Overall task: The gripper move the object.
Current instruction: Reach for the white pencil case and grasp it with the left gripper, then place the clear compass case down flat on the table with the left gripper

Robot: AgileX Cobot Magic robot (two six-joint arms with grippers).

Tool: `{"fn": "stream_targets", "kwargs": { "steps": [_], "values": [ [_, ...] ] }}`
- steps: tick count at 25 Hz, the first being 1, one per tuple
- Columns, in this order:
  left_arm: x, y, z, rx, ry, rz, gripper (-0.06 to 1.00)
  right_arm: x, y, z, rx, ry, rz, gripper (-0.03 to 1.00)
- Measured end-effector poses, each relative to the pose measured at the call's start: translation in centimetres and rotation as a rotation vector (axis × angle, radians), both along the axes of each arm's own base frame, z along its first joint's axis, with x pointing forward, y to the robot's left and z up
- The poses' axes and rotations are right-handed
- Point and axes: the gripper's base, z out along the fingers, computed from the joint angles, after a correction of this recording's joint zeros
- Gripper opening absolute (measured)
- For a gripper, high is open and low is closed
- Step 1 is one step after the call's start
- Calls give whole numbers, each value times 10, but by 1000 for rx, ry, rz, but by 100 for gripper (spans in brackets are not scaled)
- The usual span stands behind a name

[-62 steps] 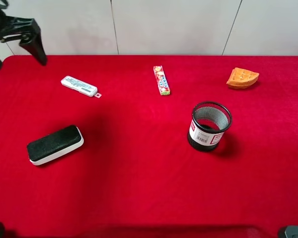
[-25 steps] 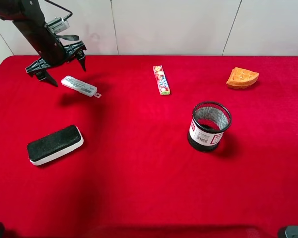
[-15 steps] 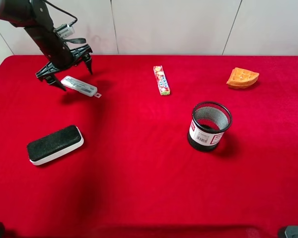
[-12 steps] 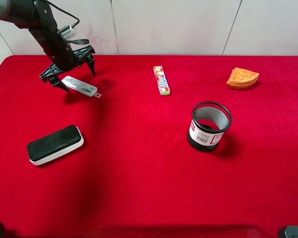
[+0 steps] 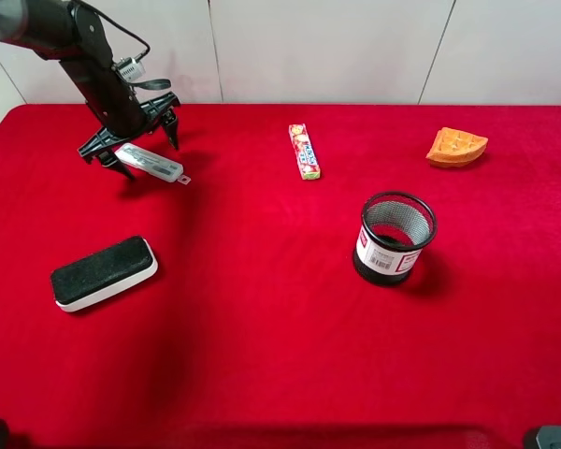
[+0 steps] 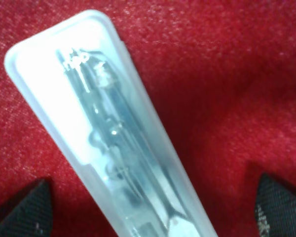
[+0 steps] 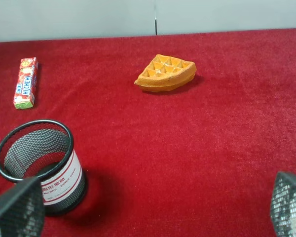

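Note:
The object, a slim white bar with teal print (image 5: 159, 166), lies flat on the red cloth at the back left, its tiny tab pointing right. My left gripper (image 5: 136, 148) is open and lowered over the bar's left end, one prong on each side. In the left wrist view the bar (image 6: 103, 133) fills the middle, and the gripper (image 6: 148, 212) shows only its two black fingertips (image 6: 19, 212) far apart in the lower corners. My right gripper (image 7: 153, 212) is open and empty, low over the cloth near the mesh cup.
A black-topped white eraser (image 5: 103, 271) lies front left. A red-green candy stick (image 5: 304, 151) lies at the back middle and shows in the right wrist view (image 7: 25, 82). A black mesh cup (image 5: 395, 238) (image 7: 39, 165) stands right of centre. An orange waffle piece (image 5: 456, 146) (image 7: 165, 73) lies back right.
My left gripper came in from the far back-left corner, moved right and down, and now straddles the bar's left end. The bar has not moved.

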Motion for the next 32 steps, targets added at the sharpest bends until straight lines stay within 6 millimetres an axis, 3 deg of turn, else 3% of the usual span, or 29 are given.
{"fn": "stream_targets", "kwargs": {
  "steps": [8, 18, 32],
  "values": [
    [1, 0, -1, -1, -5, 1, 77, 0, 0, 0, 0, 0, 0, 69],
    [1, 0, -1, -5, -3, 26, 40, 0, 0, 0, 0, 0, 0, 69],
    [1, 0, 0, -6, -3, 30, 40, 0, 0, 0, 0, 0, 0, 69]
  ]
}}
